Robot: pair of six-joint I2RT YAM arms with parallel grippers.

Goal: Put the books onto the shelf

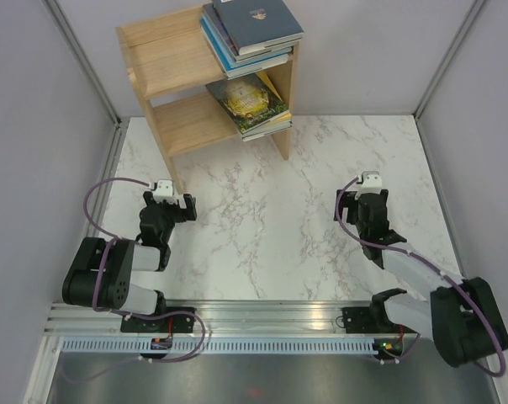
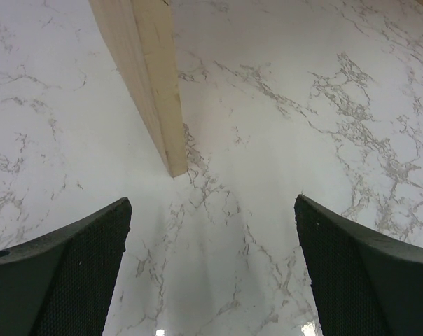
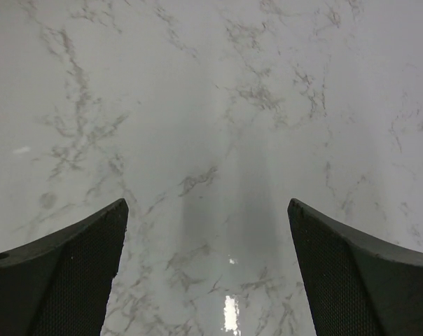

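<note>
step: stowing looks done, the books [image 1: 252, 29] lie in two stacks on the shelf [image 1: 157, 46], upper and lower tier | left gripper [image 1: 171, 204]: wide open, empty, near the shelf's left panel | right gripper [image 1: 361, 204]: wide open, empty, well clear of the shelf | next: probably just park both arms

Just ahead of the left gripper [image 1: 175, 200], slightly to its left, shelf [image 1: 166, 76] side panel standing on table [image 1: 271, 227]; books [image 1: 252, 29] stacked on both tiers, far ahead-left of the right gripper [image 1: 361, 200], well apart from both.
</note>
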